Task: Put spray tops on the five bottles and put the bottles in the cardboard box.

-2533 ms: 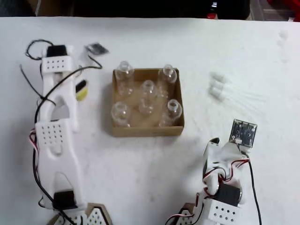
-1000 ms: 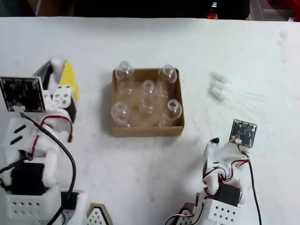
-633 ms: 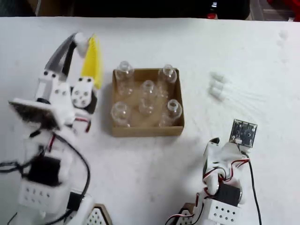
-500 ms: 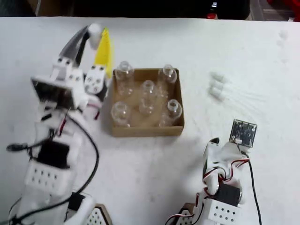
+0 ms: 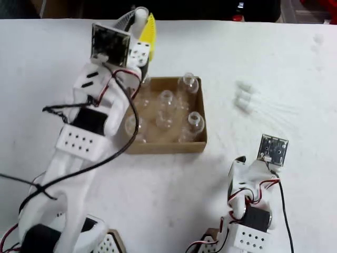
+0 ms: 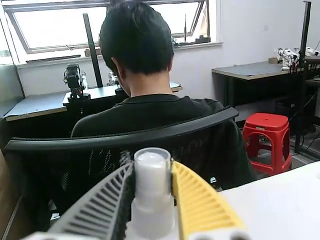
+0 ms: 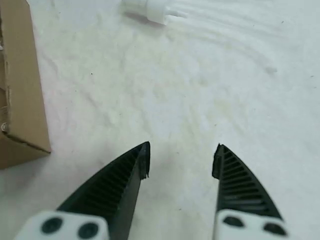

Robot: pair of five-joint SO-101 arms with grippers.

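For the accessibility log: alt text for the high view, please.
The left gripper, shut on a white spray top, is raised near the far left corner of the cardboard box holding uncapped bottles; more spray tops lie right of it.

A black mesh office chair (image 6: 125, 145) stands beyond the white table (image 5: 221, 47), a red plastic stool (image 6: 267, 127) nearby, dark desk (image 6: 250, 70) and bright window (image 6: 55, 25) behind.

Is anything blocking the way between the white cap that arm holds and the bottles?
Nothing visible does. The left gripper holds the spray top above the cardboard box's far edge; the bottles stand uncapped inside, though the arm partly covers the far-left one.
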